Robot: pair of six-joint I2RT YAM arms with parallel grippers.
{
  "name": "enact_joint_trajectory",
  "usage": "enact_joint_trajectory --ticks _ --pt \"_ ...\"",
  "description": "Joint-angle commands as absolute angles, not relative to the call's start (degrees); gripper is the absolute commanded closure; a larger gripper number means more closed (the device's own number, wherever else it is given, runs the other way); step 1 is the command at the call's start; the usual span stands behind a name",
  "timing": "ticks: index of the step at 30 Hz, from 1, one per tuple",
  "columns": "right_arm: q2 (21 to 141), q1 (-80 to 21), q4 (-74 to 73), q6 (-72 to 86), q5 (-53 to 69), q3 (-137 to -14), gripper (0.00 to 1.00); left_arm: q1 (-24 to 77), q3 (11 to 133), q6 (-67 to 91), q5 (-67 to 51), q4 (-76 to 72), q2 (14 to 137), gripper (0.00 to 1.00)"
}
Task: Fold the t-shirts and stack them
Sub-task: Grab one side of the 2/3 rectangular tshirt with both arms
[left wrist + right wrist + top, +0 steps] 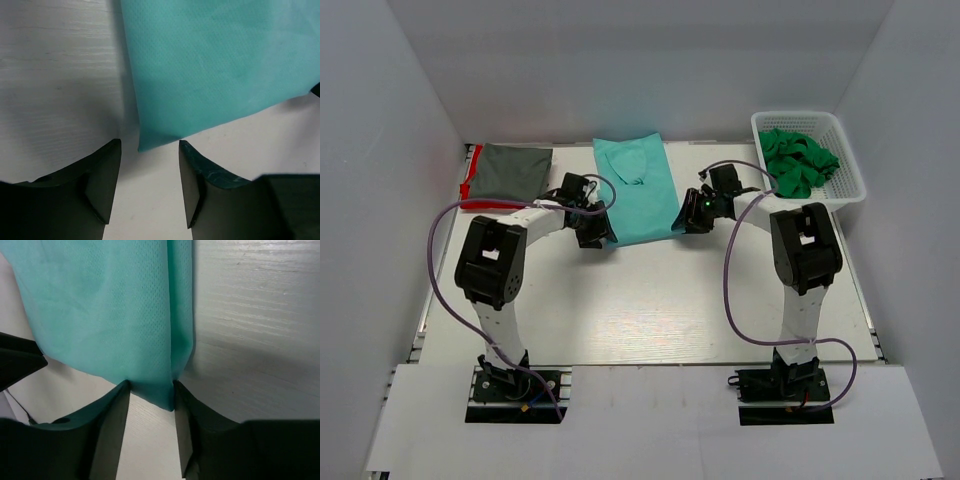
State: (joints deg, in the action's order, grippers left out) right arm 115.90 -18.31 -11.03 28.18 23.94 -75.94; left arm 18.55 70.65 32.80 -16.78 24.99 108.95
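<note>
While the light teal t-shirt (pixel 635 188) lies flat at the middle back of the counter (pixel 650 310), folded into a long strip that runs away from me, both hands sit at its near end. My left hand (pixel 150 144) is down at the near left corner. Its two dark fingers (pixel 102 185) stand apart with bare counter showing between them, and the cloth's corner points into the gap without touching either one, so it grips nothing. My right hand (pixel 150 386) is at the near right corner, where a folded edge runs up the cloth. The corner lies between its fingertips (pixel 117 400), which meet the cloth on both sides. The jaws are parted, though, with counter visible between them lower down, so I read it as straddling the corner, not pinching it. Left of the teal one, a dark grey t-shirt (pixel 515 170) lies folded on a red t-shirt (pixel 470 183), of which only strips along the left and near edges show. At the back right a bright green t-shirt (pixel 798 160) is bunched inside the white lattice basket (pixel 848 185).
</note>
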Motion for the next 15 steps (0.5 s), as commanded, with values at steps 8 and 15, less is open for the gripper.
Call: enact_joint_trajectory --ticks 8,15 --pt "116.8 -17.7 -10.0 30.0 25.4 -74.1 0.85 19.2 70.0 32.6 -15.7 21.7 110.8 0.63" --pt "115.9 -17.6 -8.6 30.1 26.0 -73.0 1.0 19.2 68.9 32.6 -15.2 20.8 110.1 1.0"
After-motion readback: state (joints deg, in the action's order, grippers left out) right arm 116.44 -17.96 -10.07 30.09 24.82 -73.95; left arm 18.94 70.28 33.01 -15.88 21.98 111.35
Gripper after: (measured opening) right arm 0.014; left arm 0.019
